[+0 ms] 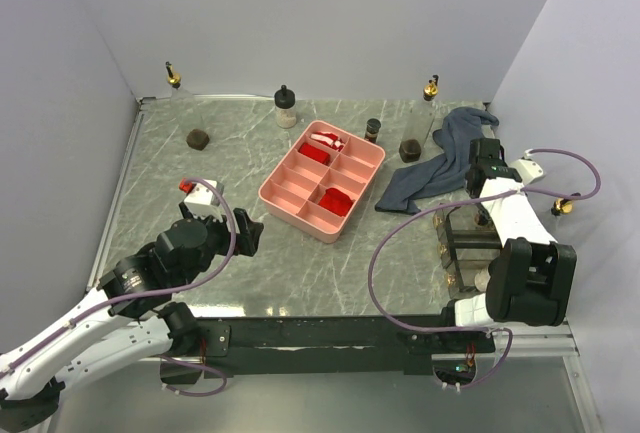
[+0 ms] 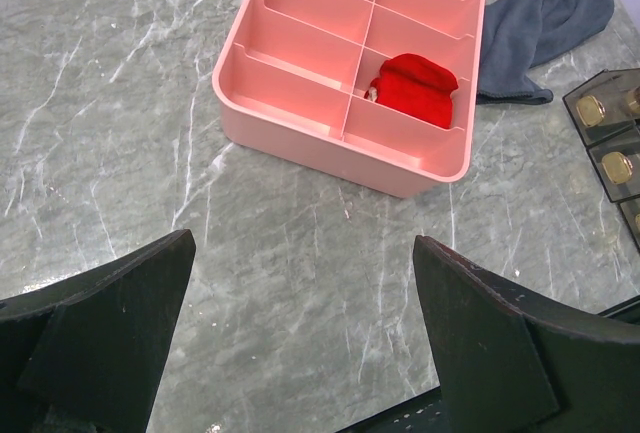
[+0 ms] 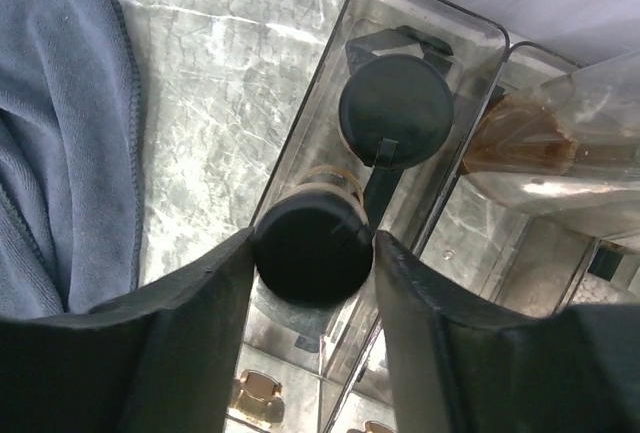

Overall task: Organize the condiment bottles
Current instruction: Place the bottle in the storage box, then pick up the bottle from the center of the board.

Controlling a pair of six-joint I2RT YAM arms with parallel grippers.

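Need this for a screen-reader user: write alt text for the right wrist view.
The right gripper is opening around a round black-capped bottle between its two black fingers, in a slot of a clear smoky plastic rack, with a second black-capped bottle behind it. A blue-grey cloth lies left on the grey marbled table.

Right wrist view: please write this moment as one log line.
right gripper: opening around black-capped bottle at clear rack | left gripper: open, empty, near pink tray
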